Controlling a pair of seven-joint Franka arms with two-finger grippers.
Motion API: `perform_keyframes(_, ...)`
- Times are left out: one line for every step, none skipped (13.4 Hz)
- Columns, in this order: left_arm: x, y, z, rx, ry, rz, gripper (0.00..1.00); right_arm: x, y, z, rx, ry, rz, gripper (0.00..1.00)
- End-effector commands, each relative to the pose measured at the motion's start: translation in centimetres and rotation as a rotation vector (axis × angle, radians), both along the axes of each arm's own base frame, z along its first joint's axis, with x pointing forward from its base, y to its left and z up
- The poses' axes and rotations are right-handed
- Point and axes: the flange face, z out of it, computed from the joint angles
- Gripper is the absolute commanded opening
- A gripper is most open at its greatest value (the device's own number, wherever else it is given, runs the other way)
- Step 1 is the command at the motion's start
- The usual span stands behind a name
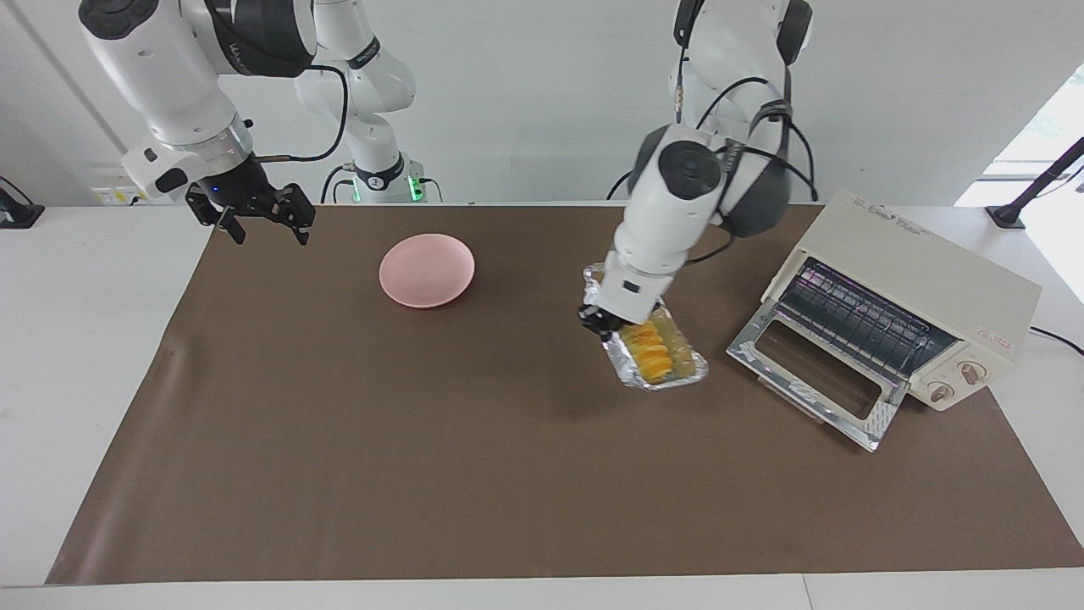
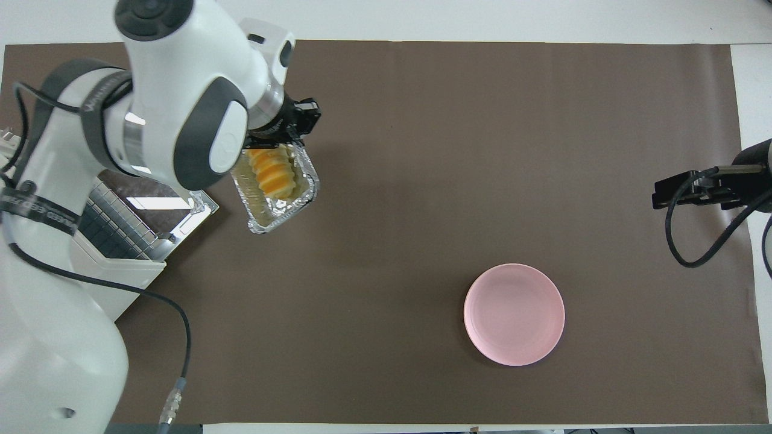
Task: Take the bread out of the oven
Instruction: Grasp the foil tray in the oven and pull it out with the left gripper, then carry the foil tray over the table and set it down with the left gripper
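Note:
The bread (image 1: 650, 349) is a ridged golden-orange loaf lying in a crinkled silver foil tray (image 1: 677, 373). My left gripper (image 1: 603, 326) is shut on the rim of the tray at one end and holds it well above the brown mat. The tray does not touch the mat. The tray is outside the cream-white oven (image 1: 919, 275), beside its dropped glass door (image 1: 809, 373). In the overhead view the bread (image 2: 274, 172) and tray (image 2: 265, 220) show just past the left gripper (image 2: 283, 141). My right gripper (image 1: 254, 216) is open and empty, waiting over the mat's edge at the right arm's end.
A round pink plate (image 1: 426, 269) sits on the brown mat (image 1: 423, 440) between the two arms and also shows in the overhead view (image 2: 514, 313). The oven's wire rack (image 1: 855, 318) looks bare. The left arm covers most of the oven (image 2: 120, 253) from overhead.

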Motion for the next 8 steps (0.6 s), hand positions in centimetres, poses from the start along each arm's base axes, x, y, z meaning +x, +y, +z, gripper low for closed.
perform_keyframes(-3.7,-5.9,-5.9,0.006,0.015,-0.071,0.0,-0.7,-1.4,-2.1,0.029,-0.053,-0.062,1.0)
perform_keyframes(-4.9,-6.7,-7.9,0.008,0.015,-0.082,0.0,-0.6,-1.7,-2.2,0.058,-0.056,-0.087,1.0)
perform_keyframes(-5.4,-7.4,-9.2,-0.006,-0.009,-0.086,0.0,-0.7,-2.2,-2.3,0.072,-0.055,-0.101,1.0)
perform_keyframes(-6.1,-8.4,-10.4,-0.024,-0.036,-0.095,0.0,-0.7,-2.3,-2.4,0.072,-0.055,-0.099,1.0)
perform_keyframes(-6.5,-8.9,-11.0,-0.028,-0.043,-0.099,0.0,-0.7,-2.3,-2.6,0.072,-0.051,-0.098,1.0)
perform_keyframes(-6.5,-8.8,-11.0,-0.029,-0.04,-0.098,0.0,-0.8,-2.2,-2.7,0.073,-0.046,-0.093,1.0)
perform_keyframes(-5.8,-8.5,-10.5,-0.05,-0.038,-0.078,0.49,-0.8,-2.3,-2.6,0.071,-0.048,-0.093,1.0)
perform_keyframes(-5.4,-8.4,-9.7,-0.071,-0.033,-0.056,0.99,-0.8,-2.3,-2.6,0.071,-0.047,-0.09,1.0)
